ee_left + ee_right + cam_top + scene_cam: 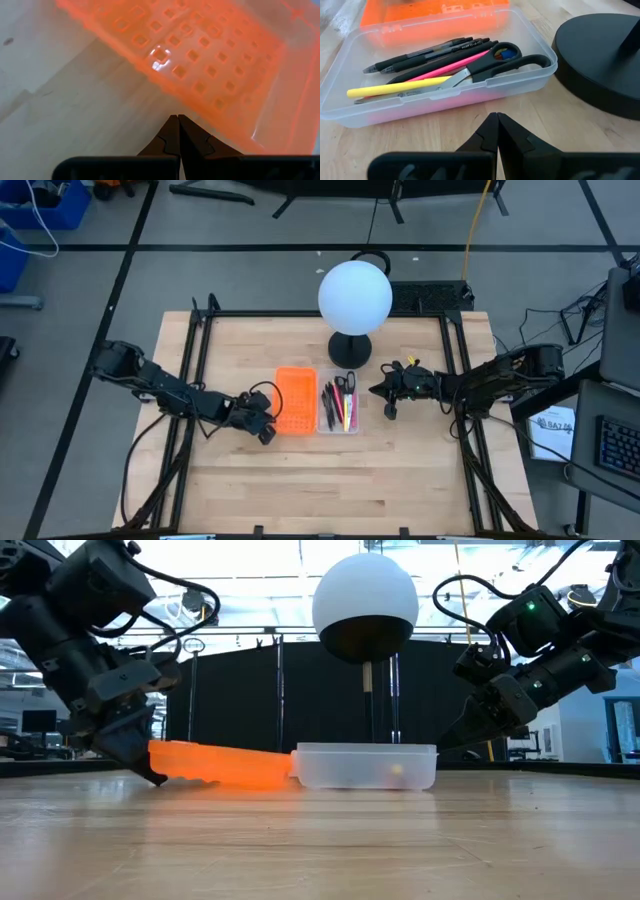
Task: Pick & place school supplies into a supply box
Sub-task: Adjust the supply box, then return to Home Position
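The clear supply box (530, 82) lies at the table's middle. In it are black pens (420, 52), a pink pencil (451, 67), a yellow pen (395, 90) and black-handled scissors (492, 62). An orange perforated lid (295, 400) adjoins the box's left side and tilts, its left edge raised (170, 754). My left gripper (267, 433) is shut at that raised edge. My right gripper (380, 391) hovers shut just right of the box, touching nothing. My left gripper meets the orange lid's free left edge (172, 111) with its shut fingertips (152, 772), coming from the table's left and slanting down. That edge stands off the table against the fingers. The lid's opposite edge (288, 772) stays low at the box.
A lamp with a white globe (354, 295) stands on a black round base (600, 65) just behind the box, close to my right gripper. Bare wood lies toward the table's near edge (330, 490).
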`<state>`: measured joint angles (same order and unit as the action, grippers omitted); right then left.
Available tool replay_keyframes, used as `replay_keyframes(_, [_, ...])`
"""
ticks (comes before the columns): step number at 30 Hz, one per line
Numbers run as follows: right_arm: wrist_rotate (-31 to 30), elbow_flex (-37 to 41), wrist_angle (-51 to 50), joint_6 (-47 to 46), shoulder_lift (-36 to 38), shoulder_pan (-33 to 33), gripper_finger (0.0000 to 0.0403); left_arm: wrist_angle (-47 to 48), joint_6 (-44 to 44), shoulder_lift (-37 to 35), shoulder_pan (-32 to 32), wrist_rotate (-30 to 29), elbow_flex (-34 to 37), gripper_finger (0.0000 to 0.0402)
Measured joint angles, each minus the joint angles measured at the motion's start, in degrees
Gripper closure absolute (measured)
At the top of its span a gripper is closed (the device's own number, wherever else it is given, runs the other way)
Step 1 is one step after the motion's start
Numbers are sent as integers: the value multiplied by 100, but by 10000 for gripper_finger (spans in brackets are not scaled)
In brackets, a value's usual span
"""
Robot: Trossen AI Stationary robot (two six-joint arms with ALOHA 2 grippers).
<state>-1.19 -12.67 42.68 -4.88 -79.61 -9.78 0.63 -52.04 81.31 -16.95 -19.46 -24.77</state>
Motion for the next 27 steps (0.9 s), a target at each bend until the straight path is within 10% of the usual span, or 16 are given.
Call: replay_keyframes(27, [2, -2, -966, 192, 773, -2, 403, 1532, 1523, -189, -43, 103, -666, 397])
